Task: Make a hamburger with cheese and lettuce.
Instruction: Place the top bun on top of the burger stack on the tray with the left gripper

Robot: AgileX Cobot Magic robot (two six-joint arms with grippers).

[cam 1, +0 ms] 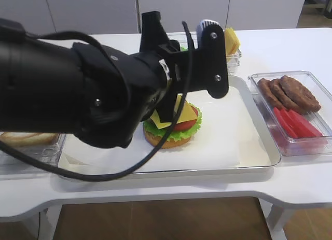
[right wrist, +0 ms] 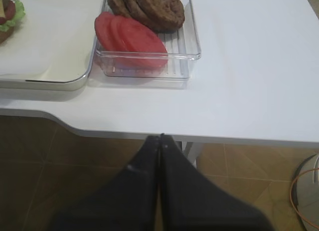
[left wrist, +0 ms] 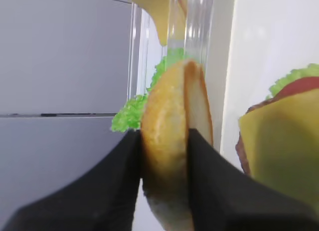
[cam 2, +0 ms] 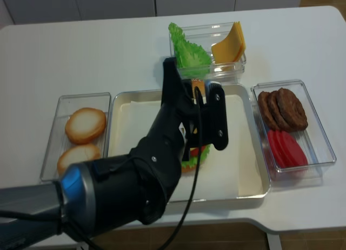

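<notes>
Jaws of the left gripper clamped on a bun half, held on edge with its golden crust toward one finger and its pale cut face toward the other. Farther left on the bench, a clear tub with two loose bun halves. At centre, on the white tray, the hamburger stacked so far: bottom bun, frilly lettuce, red tomato, and the cheese lying flat on top as a square slice. Seen from the left wrist, stack just to the right of and slightly below the gripped bun, near but not touching. Judged from that: bun's broad faces upright, stack's top flat, so a turn to level and a short shift across onto the cheese wanted. Left arm plainly the nearer one. Behind the tray, tubs of spare lettuce leaves and cheese slices. On the right, patties and tomato slices in a clear tub. Right gripper parked off the bench edge, jaws pressed together on nothing.
</notes>
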